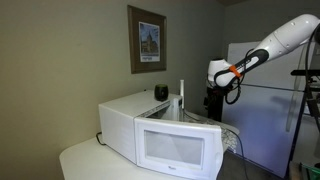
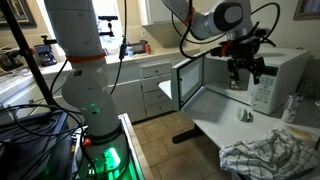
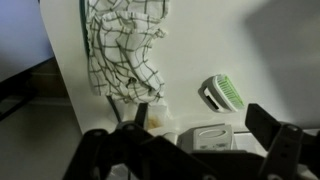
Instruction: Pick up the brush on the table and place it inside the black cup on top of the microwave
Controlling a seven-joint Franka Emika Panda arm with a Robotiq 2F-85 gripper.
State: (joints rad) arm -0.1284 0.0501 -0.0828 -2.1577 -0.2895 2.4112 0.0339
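The brush (image 3: 223, 93), white-bodied with green bristles, lies on the pale table (image 3: 190, 50); in an exterior view it is a small grey thing (image 2: 246, 116). My gripper (image 3: 205, 130) is open and empty, above the table, with the brush just beyond its fingertips. It hangs in front of the white microwave (image 2: 285, 75) in an exterior view (image 2: 246, 72) and shows behind the microwave (image 1: 125, 115) in the other (image 1: 214, 100). The black cup (image 1: 161, 92) stands on top of the microwave.
A checked cloth (image 3: 125, 50) lies crumpled on the table, also seen in an exterior view (image 2: 265, 155). The microwave's control-panel corner shows between the jaws. A thin white rod (image 1: 181, 95) stands next to the cup. The microwave door (image 2: 188, 82) hangs open.
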